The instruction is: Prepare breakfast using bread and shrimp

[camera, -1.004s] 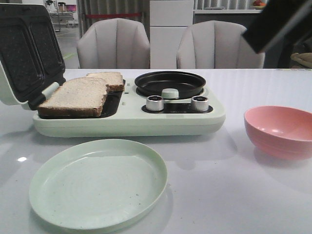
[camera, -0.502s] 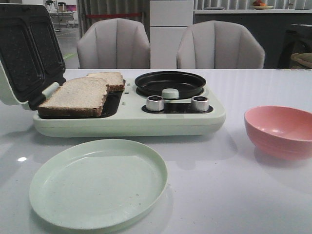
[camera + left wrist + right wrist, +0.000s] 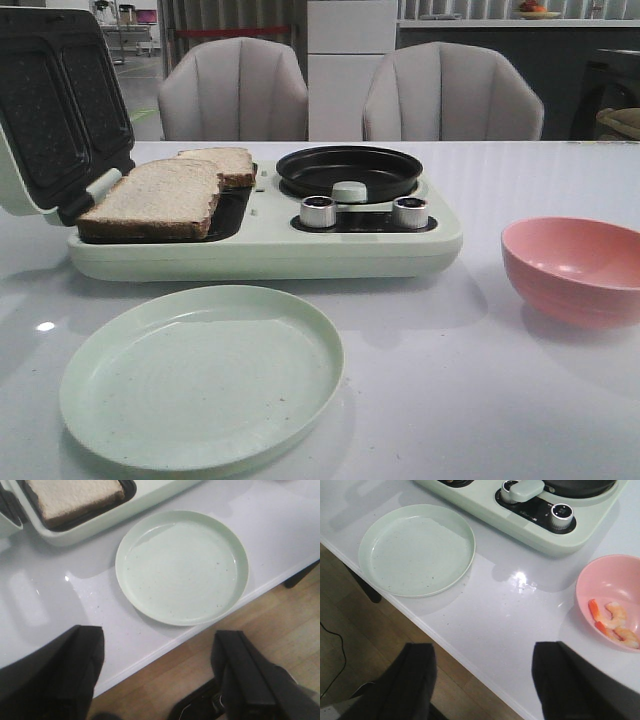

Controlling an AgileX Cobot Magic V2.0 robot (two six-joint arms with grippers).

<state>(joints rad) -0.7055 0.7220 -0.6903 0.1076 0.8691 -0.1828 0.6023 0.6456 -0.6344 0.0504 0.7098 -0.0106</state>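
Shrimp [image 3: 612, 622] lie in the pink bowl [image 3: 600, 580], bread [image 3: 155, 197] in the sandwich maker [image 3: 270, 250] — both well apart from the spread, empty left gripper [image 3: 157, 680] and right gripper [image 3: 482, 682].

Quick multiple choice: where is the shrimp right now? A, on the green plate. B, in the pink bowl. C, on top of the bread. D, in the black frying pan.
B: the right wrist view shows the shrimp lying inside the pink bowl, while the green plate holds nothing.
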